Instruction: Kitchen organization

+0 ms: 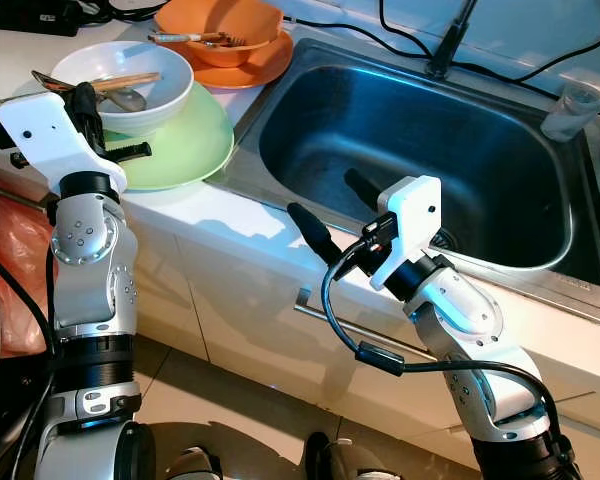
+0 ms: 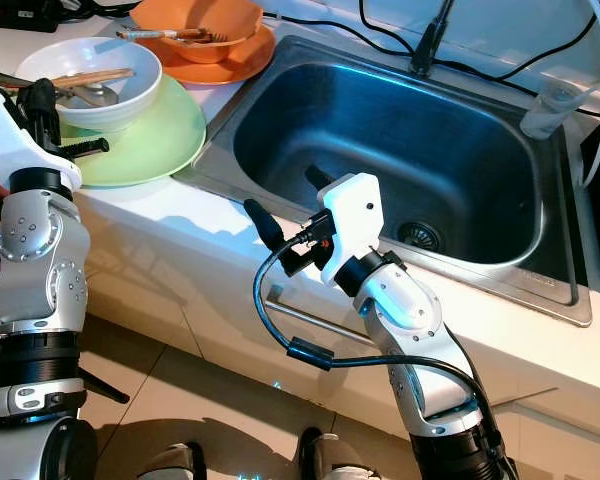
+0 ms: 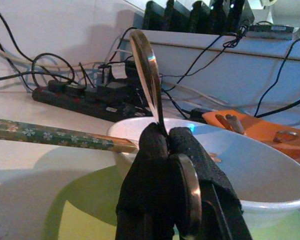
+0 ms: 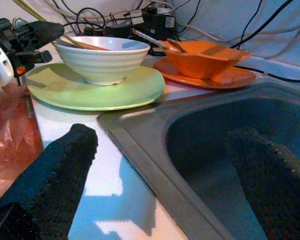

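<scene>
The right claw hangs open over the near rim of the sink, one finger above the basin. Farther back on the surface, the left claw pinches a metal spoon at the white bowl, which sits on a green plate.

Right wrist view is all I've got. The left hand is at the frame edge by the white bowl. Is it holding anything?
Observer: Yes. The left hand is shut on a metal spoon, with its fingers at the rim of the white bowl.
Operator: Anything else across that bowl on its side?
Observer: A chopstick with a flower pattern lies over the rim, beside the fingers.
Operator: What's on the sink's far right? It's cut off for me.
Observer: A clear cup stands on the far right corner of the sink. The drain sits in the basin just beyond the wrist of the open right hand.
</scene>
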